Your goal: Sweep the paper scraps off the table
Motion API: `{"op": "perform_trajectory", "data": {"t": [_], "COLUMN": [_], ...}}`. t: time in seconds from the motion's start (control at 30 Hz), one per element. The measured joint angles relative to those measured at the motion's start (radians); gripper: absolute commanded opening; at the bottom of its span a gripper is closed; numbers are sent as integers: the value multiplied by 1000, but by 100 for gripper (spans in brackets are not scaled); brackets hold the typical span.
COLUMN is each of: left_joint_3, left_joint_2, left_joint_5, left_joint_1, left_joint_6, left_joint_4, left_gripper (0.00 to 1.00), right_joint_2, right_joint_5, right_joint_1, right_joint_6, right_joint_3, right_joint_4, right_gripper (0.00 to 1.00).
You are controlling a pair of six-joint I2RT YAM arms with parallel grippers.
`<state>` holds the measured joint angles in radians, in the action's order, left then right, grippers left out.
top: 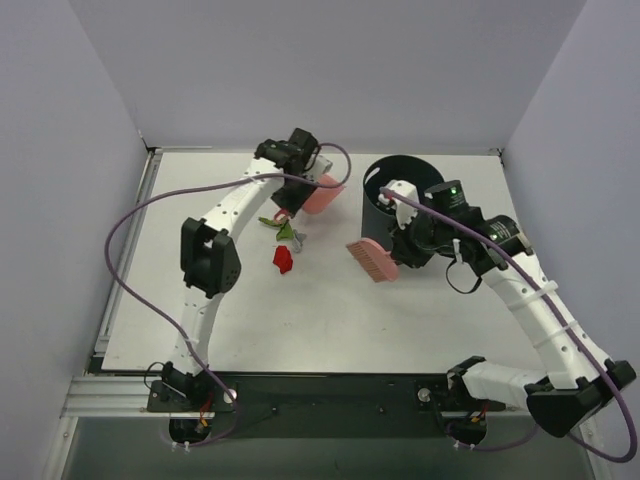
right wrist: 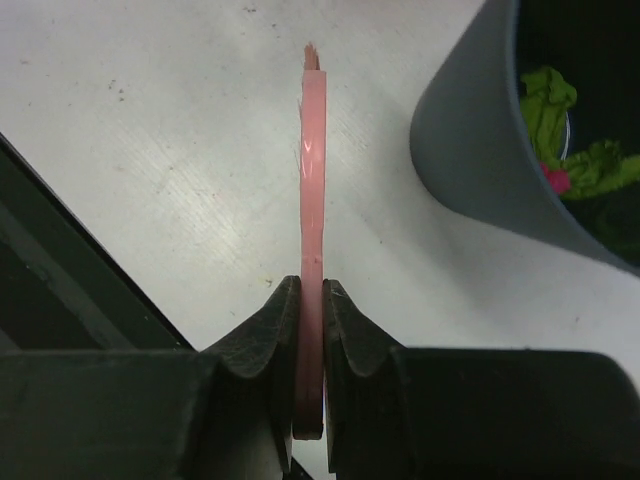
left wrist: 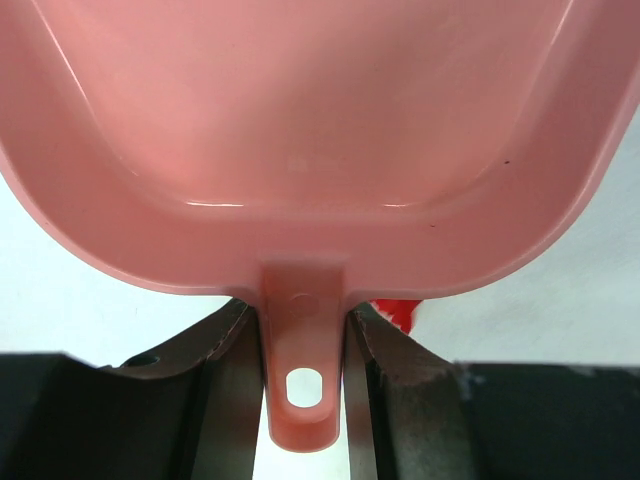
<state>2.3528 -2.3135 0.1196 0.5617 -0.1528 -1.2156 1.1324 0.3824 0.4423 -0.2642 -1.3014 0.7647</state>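
Pinching the dustpan (left wrist: 320, 150) handle in the left gripper (left wrist: 305, 340), brush (right wrist: 313, 180) in the right gripper (right wrist: 312, 300). Those paper scraps (top: 284, 258) sit on the surface (top: 330, 320) left of centre, beside the dustpan. They're probably featherlight and soft, so sweep gently.

top cam overhead, sees table (top: 330, 320); wrist cams v close

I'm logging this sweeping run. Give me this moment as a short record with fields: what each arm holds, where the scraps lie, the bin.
left fingers: shut on the handle of the pink dustpan
right fingers: shut on the pink brush
paper scraps on table: red and green, close by the dustpan
bin: dark, holds green and magenta bits
task: not finished
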Motion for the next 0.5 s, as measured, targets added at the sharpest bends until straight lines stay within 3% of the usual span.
{"op": "perform_trajectory", "data": {"t": [0.1,0.23,0.3,0.37,0.5], "left_joint_3": [-132,-315,-495,-657,-977], "left_joint_2": [90,254,385,507,731], "left_joint_5": [-78,-174,-179,-177,-192], "left_joint_1": [-131,-390,-489,-509,-438], "left_joint_6": [-21,-84,-142,-201,-311], "left_joint_4": [-41,-64,-48,-50,-41], "left_gripper": [0,0,0,0,0], "right_joint_2": [80,210,294,371,564], "right_joint_5": [-44,-98,-138,-167,-238], "right_joint_1": [90,121,121,123,135], "right_joint_6": [-15,5,30,42,35], "right_joint_3": [-62,-159,-218,-276,-447], "right_joint_4": [-5,-36,-64,-81,-122], "right_gripper": [0,0,0,0,0]}}
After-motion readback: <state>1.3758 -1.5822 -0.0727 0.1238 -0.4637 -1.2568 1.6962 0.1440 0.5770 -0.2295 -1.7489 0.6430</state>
